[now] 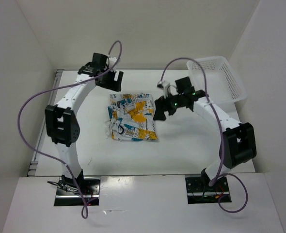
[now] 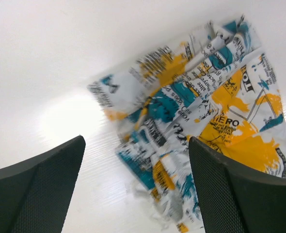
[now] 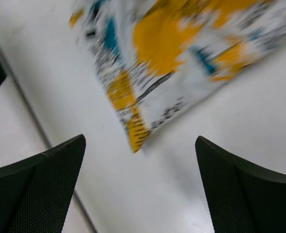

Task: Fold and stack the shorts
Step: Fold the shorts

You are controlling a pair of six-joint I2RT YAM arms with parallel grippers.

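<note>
Shorts [image 1: 132, 118]: lay folded into a rough rectangle, flat on the white table [image 1: 182, 145], about midway between the two arms. Showed teal, yellow-orange and black print on white, and looked rumpled at the near-left corner.

Far left: rose from its base at the near edge and bent toward the far side, the left arm [image 1: 65, 121], with a purple cable [image 1: 24, 109] looping out beside it.

Next along, the left gripper [image 1: 113, 81]: hung just beyond the far-left corner of the cloth, apart from it as seen from above. Stood with fingers [image 2: 36, 189] spread wide in the wrist view, holding nothing. Looked down on printed fabric that filled the gap between the two pads and ran off to the right, with bare table on the left.

Right of the cloth, the right gripper [image 1: 162, 112]: hung well above the table at the far-right edge of the bundle, just beside it. Was not touching it. Stood likewise with its fingers [image 3: 36, 189] spread wide and gripping nothing. Showed in its wrist view only a blurred corner of the fabric ahead, with bare table below it and no cloth between the pads.

Farther right: reached in from its base and bent over the table, the right arm [image 1: 237, 141].

Far right, the white lattice basket [image 1: 232, 82]: stood at the far-right corner of the table, well apart from the folded cloth.
</note>
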